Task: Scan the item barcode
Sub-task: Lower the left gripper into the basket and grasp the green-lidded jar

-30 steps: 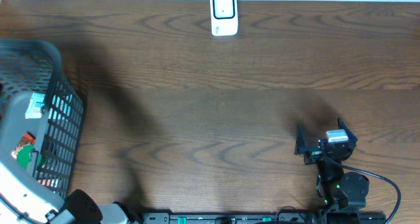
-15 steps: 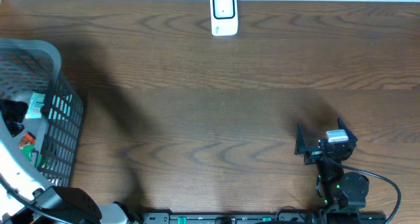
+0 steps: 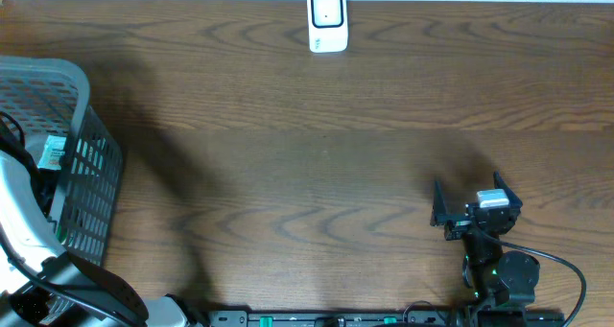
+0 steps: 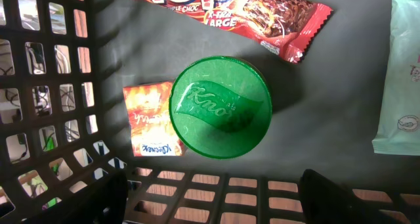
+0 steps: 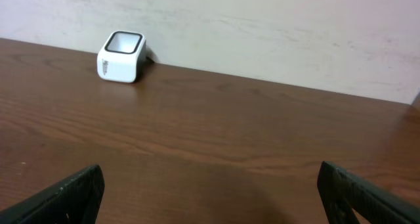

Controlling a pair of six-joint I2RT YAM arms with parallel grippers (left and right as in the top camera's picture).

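Even light, soft shadows, sharp

The green lid (image 4: 220, 107) covers part of the orange sachet (image 4: 148, 122); pale packet (image 4: 399, 73) runs off right edge.

The basket (image 3: 91, 145) stands at the left edge of the worktop (image 3: 288, 174). The scanner (image 3: 327, 20) sits at the far edge near the middle. The right claw (image 3: 472, 202) is near the front right, well apart from both. The left claw (image 4: 223, 207) hangs over the basket floor, above a tub (image 4: 220, 107). In the left wrist view a sachet (image 4: 147, 119) lies partly covered by the tub's left side, a bar wrapper (image 4: 230, 10) lies above the tub, and a pouch (image 4: 398, 73) lies at the right edge.
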